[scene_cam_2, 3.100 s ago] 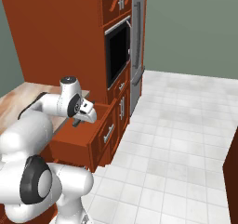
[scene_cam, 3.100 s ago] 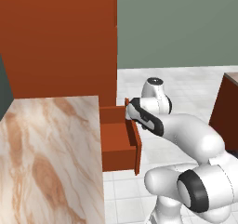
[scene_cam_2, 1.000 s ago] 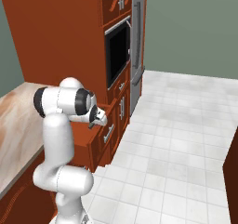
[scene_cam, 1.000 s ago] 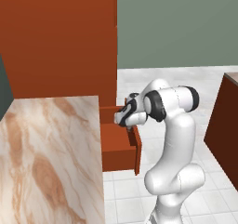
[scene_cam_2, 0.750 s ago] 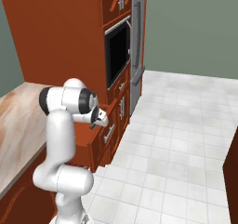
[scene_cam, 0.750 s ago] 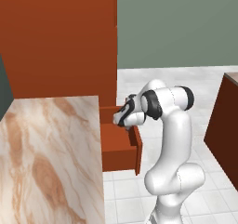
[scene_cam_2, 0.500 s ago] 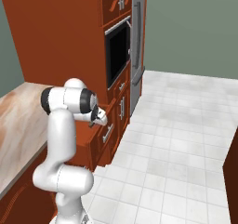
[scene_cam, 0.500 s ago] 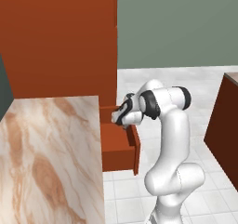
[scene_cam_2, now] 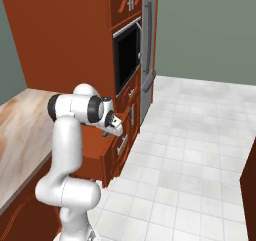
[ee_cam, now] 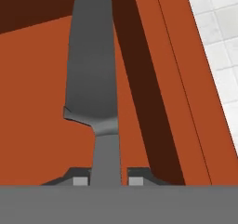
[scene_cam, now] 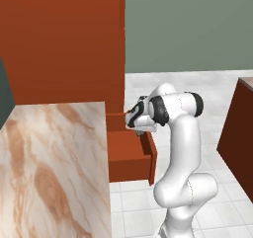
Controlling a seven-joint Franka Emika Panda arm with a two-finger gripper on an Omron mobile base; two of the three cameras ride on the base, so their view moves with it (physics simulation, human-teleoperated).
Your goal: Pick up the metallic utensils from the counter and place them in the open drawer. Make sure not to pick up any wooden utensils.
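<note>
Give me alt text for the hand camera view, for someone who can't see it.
A slim knife with a grey blade is clamped between the end effector's two small fingertips and points out over the floor of the shallow red-brown wooden drawer. The drawer's front panel runs along the right, with white floor tiles beyond it.

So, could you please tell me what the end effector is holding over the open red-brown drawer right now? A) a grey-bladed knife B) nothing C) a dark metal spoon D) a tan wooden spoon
A: in the hand view the end effector grips the slim grey-bladed knife above the open red-brown wooden drawer.
</note>
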